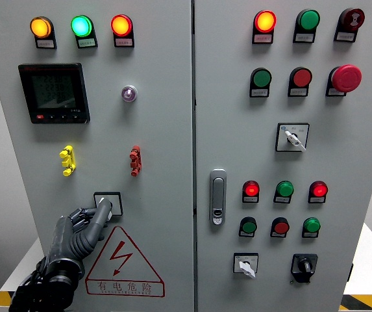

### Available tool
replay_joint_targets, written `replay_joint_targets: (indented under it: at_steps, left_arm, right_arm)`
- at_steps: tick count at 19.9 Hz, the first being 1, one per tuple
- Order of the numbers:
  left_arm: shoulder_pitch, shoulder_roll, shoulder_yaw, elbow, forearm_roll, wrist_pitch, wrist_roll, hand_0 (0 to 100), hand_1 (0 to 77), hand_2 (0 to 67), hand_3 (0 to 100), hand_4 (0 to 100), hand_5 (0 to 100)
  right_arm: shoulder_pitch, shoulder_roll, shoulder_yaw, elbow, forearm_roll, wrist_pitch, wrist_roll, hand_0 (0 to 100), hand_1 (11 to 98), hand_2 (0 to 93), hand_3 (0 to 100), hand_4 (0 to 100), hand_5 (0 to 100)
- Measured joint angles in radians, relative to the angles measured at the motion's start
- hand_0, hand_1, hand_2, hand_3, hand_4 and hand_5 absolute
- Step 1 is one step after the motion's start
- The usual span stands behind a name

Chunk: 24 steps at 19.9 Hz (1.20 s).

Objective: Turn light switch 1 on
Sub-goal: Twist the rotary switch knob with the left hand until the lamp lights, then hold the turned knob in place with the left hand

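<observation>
Where left hand (pixel 75 234) reaches | fingertip touching switch (pixel 108 203)

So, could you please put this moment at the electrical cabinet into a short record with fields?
setting: grey control cabinet with two door panels
acting hand: left hand, arm entering at the lower left
contact: fingers pressed on the square switch on the left panel
right hand: not in view
lamps above: amber lamp, green lamp and red lamp, all lit
below the hand: red warning triangle
</observation>
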Motion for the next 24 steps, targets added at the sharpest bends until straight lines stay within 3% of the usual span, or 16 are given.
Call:
replay_joint_targets:
  at_steps: [5,13,24]
  left_arm:
    - [-0.001,0.0,0.001,0.0,0.0,-0.001,0.005,100,51.0,59.2,78,91,57]
    - [-0.001,0.0,0.002,0.0,0.0,-0.001,0.006,100,57.0,60.2,78,91,57]
    - [-0.001,0.0,0.002,0.006,0.0,-0.002,0.007,100,53.8,60.1,78,91,57]
  right_arm:
    - [0.0,0.0,0.0,0.0,0.0,0.0,0.0,0,22.2,0.0,11,23,15]
    - [0.0,0.0,0.0,0.0,0.0,0.001,0.0,0,22.2,0.0,11,23,15]
    - [0.0,0.0,0.0,0.0,0.0,0.0,0.0,0,22.3,0.0,11,23,15]
